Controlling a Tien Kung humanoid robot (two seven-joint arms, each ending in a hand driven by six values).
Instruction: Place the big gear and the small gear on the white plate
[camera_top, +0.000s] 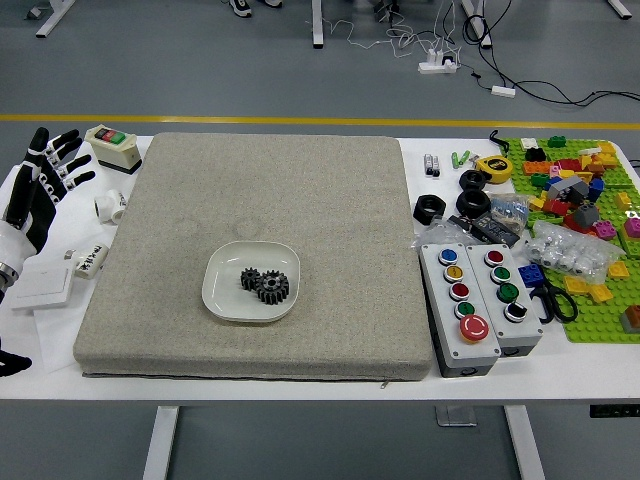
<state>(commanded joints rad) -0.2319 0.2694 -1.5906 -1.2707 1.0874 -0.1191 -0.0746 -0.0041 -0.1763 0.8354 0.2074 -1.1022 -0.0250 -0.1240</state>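
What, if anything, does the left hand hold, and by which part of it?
Nothing: the left hand is open; the big gear and small gear lie on the white plate.

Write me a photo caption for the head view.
Two black gears on a white plate, robot's open hand off left.

Left arm in at the left edge, only its end part showing. White wrist (12, 246) low, black left hand (45, 190) raised above it, tilted toward the far side and inward. Fingers (77, 181) fanned apart, loosely extended, pale segments along them, dark tips angled up and to the right. Grip open. Rest of arm cut off by frame.
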